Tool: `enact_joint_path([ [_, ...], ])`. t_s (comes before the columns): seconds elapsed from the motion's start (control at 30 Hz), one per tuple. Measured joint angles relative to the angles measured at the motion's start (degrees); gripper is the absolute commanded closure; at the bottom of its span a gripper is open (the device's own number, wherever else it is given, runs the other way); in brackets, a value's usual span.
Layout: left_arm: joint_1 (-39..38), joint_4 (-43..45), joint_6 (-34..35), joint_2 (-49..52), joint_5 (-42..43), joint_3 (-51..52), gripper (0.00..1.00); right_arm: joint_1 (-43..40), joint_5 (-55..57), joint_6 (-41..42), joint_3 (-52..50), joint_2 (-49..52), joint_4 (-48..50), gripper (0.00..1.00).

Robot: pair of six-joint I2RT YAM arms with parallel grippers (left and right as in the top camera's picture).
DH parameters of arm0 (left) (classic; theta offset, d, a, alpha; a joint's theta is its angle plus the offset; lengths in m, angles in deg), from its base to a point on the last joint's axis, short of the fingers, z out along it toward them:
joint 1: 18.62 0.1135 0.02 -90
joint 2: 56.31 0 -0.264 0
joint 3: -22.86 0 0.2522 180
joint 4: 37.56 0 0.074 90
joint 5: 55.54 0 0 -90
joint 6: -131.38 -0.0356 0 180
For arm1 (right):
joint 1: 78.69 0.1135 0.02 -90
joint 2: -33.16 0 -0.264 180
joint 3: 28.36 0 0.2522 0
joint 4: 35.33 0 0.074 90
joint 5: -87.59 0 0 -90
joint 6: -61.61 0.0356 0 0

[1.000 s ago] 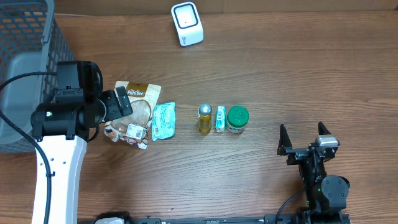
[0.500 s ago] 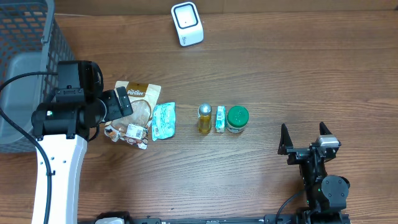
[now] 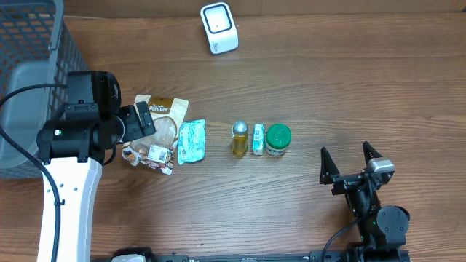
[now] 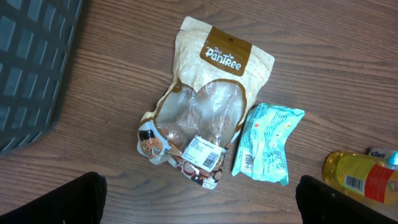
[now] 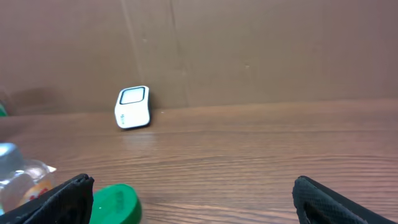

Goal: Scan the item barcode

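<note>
Several grocery items lie in a row across the table: a tan Pantree pouch (image 3: pixel 160 129) (image 4: pixel 208 106), a teal packet (image 3: pixel 191 141) (image 4: pixel 267 143), a yellow bottle (image 3: pixel 239 138) (image 4: pixel 360 180), a small box (image 3: pixel 258 139) and a green-lidded jar (image 3: pixel 278 140) (image 5: pixel 115 204). The white barcode scanner (image 3: pixel 219 28) (image 5: pixel 132 107) stands at the far edge. My left gripper (image 3: pixel 140 122) (image 4: pixel 200 202) hovers open over the pouch. At the front right my right gripper (image 3: pixel 346 153) (image 5: pixel 194 196) is open and empty, with the jar's lid beside its left finger.
A grey mesh basket (image 3: pixel 29 51) (image 4: pixel 31 68) fills the far left corner, close behind my left arm. A brown wall rises behind the scanner in the right wrist view. Bare wood lies between the jar and my right gripper.
My right gripper has shifted and turned slightly to the left. The left arm and all the items have stayed put.
</note>
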Motion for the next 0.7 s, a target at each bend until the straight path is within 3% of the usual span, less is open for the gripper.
enact_joint_path([
  [0.2,0.0,0.0,0.0,0.0,0.0,0.0,0.01,0.0,-0.1,2.6,6.1,2.1,-0.8,0.0],
  [0.4,0.0,0.0,0.0,0.0,0.0,0.0,0.01,0.0,-0.3,5.5,27.8,15.3,-8.6,0.0],
  [0.7,0.0,0.0,0.0,0.1,0.0,0.0,0.0,0.0,-6.6,7.8,69.6,52.0,-45.8,0.0],
])
